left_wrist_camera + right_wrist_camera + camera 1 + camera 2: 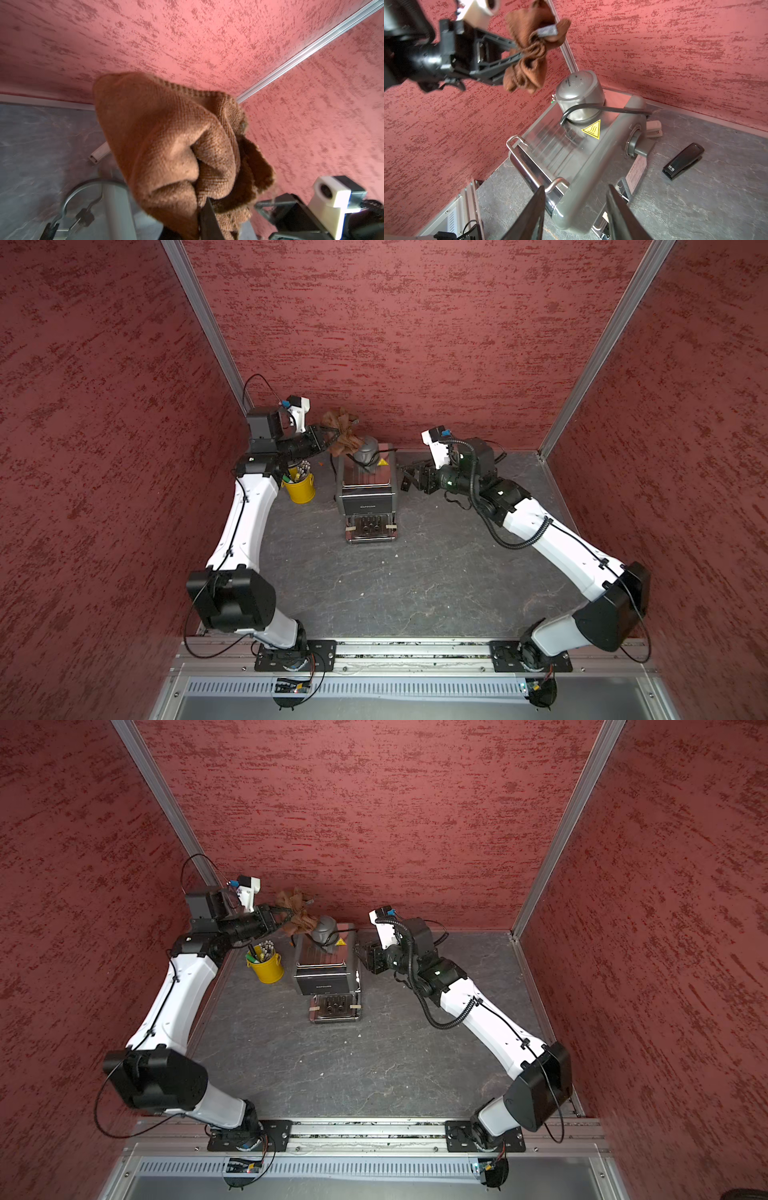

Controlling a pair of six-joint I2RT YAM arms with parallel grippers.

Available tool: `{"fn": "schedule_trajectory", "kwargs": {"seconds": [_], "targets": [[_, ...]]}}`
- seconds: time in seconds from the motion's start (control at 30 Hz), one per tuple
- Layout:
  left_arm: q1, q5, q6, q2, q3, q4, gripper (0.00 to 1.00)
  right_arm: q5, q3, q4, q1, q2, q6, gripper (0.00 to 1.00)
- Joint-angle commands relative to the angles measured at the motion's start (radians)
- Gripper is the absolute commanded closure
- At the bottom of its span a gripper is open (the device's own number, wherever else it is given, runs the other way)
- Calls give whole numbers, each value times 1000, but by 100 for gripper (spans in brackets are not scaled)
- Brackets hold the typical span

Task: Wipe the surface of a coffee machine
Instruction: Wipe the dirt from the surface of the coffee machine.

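On the left, the left end effector (335, 435) is clenched on a bunched brown cloth (343, 428), held above the counter (415, 580). Below it, a yellow bucket (301, 490) holds pens (301, 470). The coffee machine (365, 489) stands mid-counter, toward the far wall. The right end effector (406, 480) hovers just beside the machine's right side, jaws parted and empty.

The cloth (166, 145) in my black left jaws is rust-brown with a fine ribbed weave. The coffee machine (365, 489) is grey and black, with a grey domed cap (579, 89), a black cord (602, 107), a shiny steel drip tray (369, 531) and a yellow triangle sticker (591, 129) outlined in black. The surface (374, 593) is dark grey with pale marble veins, the walls (374, 323) are red with darker mottled streaks, the bucket (300, 489) is yellow and the stapler (683, 161) is black.
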Motion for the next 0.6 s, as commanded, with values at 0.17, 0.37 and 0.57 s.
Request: {"fn": "schedule_trajectory", "kwargs": {"seconds": [0.17,0.37,0.57], "targets": [[-307,-334,148,-369,-323,69,100,-2,-57,7,-2,-72,13,52],[-556,-551,106,-569,-622,245,100,-16,-60,16,-1,-70,13,52],[-694,-671,97,-530,-747,315,100,-23,-64,13,-1,-78,17,53]]}}
